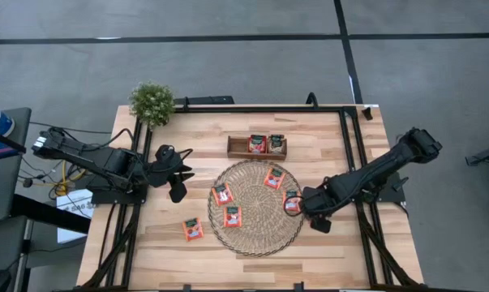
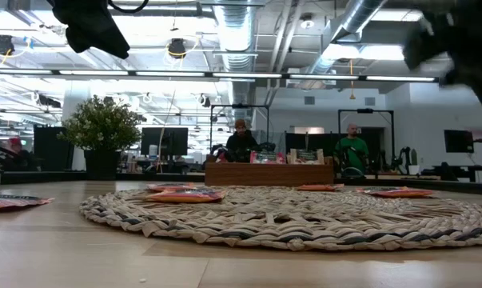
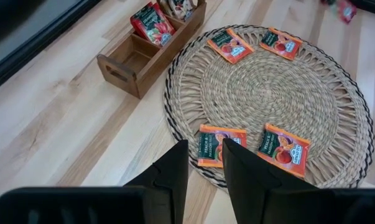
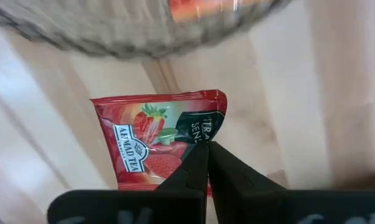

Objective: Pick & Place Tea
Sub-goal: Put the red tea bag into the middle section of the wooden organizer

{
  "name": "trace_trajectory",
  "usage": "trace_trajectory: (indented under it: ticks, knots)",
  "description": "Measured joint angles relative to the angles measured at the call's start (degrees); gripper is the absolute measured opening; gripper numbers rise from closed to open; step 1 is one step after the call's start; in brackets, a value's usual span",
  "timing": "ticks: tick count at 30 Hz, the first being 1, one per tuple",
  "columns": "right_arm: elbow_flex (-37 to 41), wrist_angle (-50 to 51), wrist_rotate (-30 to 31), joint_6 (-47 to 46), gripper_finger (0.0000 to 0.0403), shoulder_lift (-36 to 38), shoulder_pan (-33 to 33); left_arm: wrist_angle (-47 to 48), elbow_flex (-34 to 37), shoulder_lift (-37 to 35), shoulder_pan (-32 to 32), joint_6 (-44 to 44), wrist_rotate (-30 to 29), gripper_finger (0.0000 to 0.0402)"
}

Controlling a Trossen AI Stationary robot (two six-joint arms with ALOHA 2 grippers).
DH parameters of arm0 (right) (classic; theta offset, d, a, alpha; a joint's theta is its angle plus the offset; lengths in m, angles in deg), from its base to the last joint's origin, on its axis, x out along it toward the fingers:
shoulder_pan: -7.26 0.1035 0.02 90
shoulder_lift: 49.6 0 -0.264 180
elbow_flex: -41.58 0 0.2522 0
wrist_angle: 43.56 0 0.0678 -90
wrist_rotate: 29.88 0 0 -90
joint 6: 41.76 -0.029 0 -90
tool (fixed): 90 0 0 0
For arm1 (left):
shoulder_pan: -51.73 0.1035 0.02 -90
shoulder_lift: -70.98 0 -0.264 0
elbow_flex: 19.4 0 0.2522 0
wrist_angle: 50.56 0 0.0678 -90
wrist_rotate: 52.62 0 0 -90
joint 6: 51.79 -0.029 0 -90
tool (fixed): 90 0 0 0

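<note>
The red tea sachet in play is pinched by one edge between the tips of the right gripper, whose fingers are pressed fully together on it; most of the packet hangs free beyond them. From above, this sachet and the right gripper sit at the right rim of the round straw mat. The packet is lifted clear of the mat, though the wrist picture is smeared with motion.

The hold is the weak point: only an edge is caught, so a quick swing could make the flat packet twist or slip out, and a drooping corner could snag on the rough weave or on the wall of the wooden tray when it is lowered in.

Count of sachets: one in the grip, four lying flat on the mat, one on the bare table just off the mat's left side, and two standing in the tray, which makes eight in view. There is one mat, one tray and one small potted plant at the far left corner.

The left gripper waits over the table left of the mat, fingers partly apart and holding nothing.
</note>
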Motion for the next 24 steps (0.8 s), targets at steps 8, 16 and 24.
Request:
trace_trajectory:
  ticks: [8,16,24]
  knots:
    - [-17.0,9.7,15.4,0.9,0.0,0.0,-2.1,0.0,0.0,0.0,0.0,-0.3,0.0,0.0089]
    - [-26.4,10.3,24.6,14.2,0.0,-6.8,-13.0,0.0,0.0,0.0,0.6,-0.3,-1.4,0.0089]
    - [-38.4,7.6,34.2,36.2,0.0,-21.0,-22.8,0.9,0.0,0.0,0.6,-0.3,-3.0,0.0089]
